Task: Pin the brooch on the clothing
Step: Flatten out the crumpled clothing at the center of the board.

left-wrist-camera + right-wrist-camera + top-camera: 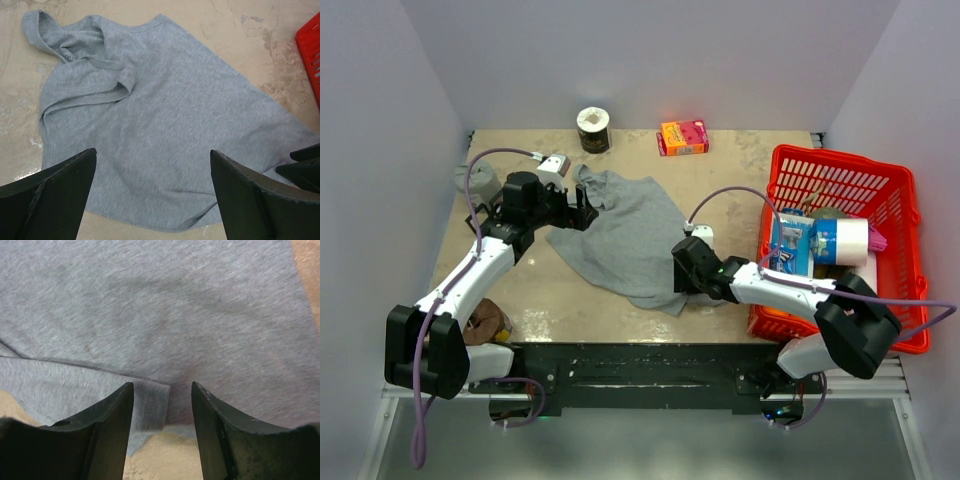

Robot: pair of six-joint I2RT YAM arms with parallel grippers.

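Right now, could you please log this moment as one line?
garment: grey sleeveless knit tank top spread on beige table; left hand: open above it; right hand: open astride hem corner; brooch: not seen

- A plain grey sleeveless tank top (pixel 630 235) of soft knit lies spread on the beige worktop (pixel 740 170), roughly at its middle.
- Its neckline and straps point to the far left, with one strap folded back over the body.
- The hem lies to the near right, lightly wrinkled, one corner doubled over on itself.

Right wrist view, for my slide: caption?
Black right gripper straddling a folded edge of the plain grey knit tank top.
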